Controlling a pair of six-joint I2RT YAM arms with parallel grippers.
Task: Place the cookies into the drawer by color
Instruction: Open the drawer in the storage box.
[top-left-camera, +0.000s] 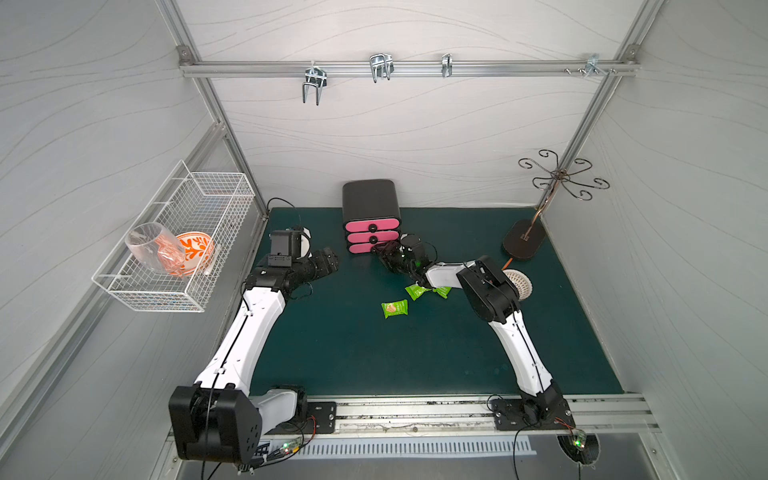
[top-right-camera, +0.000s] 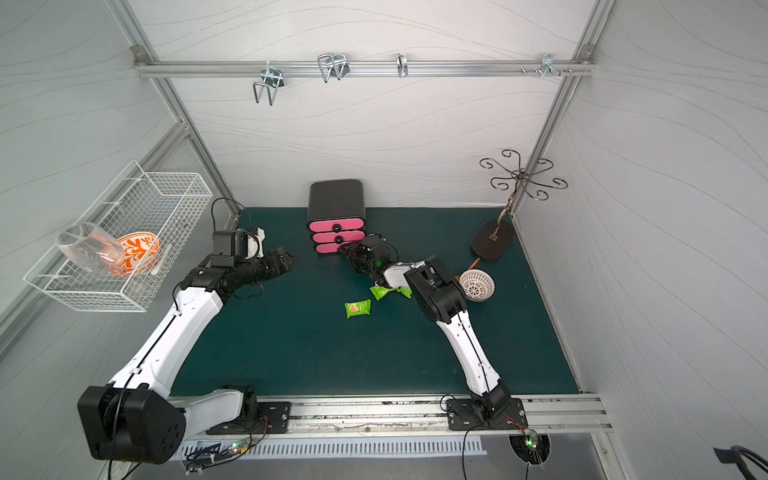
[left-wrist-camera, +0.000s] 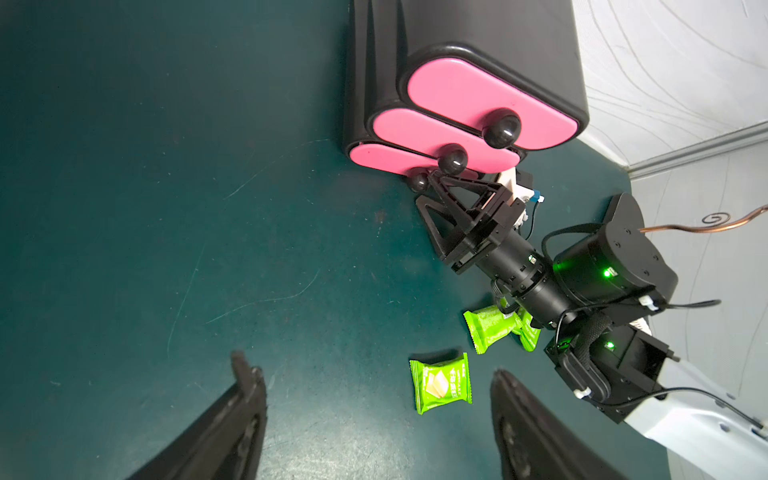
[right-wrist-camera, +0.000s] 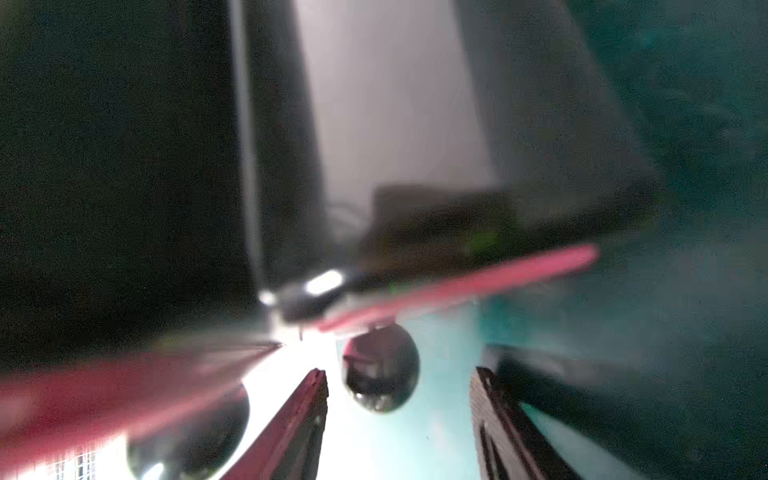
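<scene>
One worktop (top-left-camera: 332, 353), drawer (top-left-camera: 371, 226) at its back, fronts look shut.
Right hand (left-wrist-camera: 424, 189) part open, empty; left hand (left-wrist-camera: 370, 368) wide, empty; three green cookies (top-left-camera: 394, 308) loose near drawer. Centre right hand on bottom knob (left-wrist-camera: 417, 181), close, pull straight.

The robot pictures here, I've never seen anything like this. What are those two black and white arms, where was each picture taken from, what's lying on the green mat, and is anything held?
Two robot arms reach over a green mat, each ending in a two-fingered gripper. The two wide pictures look down from overhead; the other two come from cameras on the wrists. On the mat: a black drawer cabinet with three pink fronts, three green cookie packets, a white perforated dome and a hook stand. The left gripper is open and empty. The right gripper has its jaws apart around the lowest knob, holding no packet.
</scene>
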